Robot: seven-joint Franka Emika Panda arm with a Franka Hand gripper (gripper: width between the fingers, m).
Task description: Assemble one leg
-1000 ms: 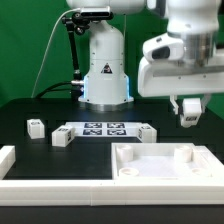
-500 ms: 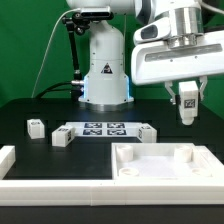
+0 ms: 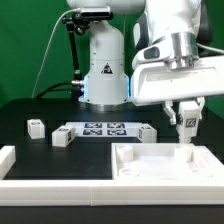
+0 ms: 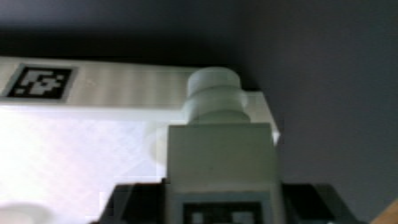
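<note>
Leg [image 3: 188,127]: small white post, upright, clear of the table, with a black-and-white tag on the face turned toward the exterior camera.
Leg position: over the far corner of the large white tray-like piece [image 3: 150,168], on the exterior view's right; cannot tell whether the lower end touches that piece.
Gripper [image 3: 187,114]: pointing down at a tilt, clenched on the leg near its upper part.
Fingers [image 4: 139,203]: dark, pressed against two opposite sides of the leg [image 4: 222,140] in the wrist view, jaws closed to the width of the post.
Leg end: narrower rounded peg [image 4: 214,85] at the end away from the fingers, seen against the corner region of the tray-like piece [image 4: 89,130], close to its edge.
Tray tag [image 4: 45,80]: black-and-white square on the rim of the tray-like piece, well apart from the peg.
Marker board [image 3: 103,129]: flat on the dark table [image 3: 70,160], behind the tray-like piece, several tags face up.
Loose posts: three small white blocks on the table, one [image 3: 36,126] far to the exterior view's left, one [image 3: 62,138] just beside the marker board's left end, one [image 3: 148,133] at its right end.
White rail [image 3: 60,190]: along the near edge of the table, in front of the tray-like piece.
Robot base [image 3: 105,65]: white, standing behind the marker board.
</note>
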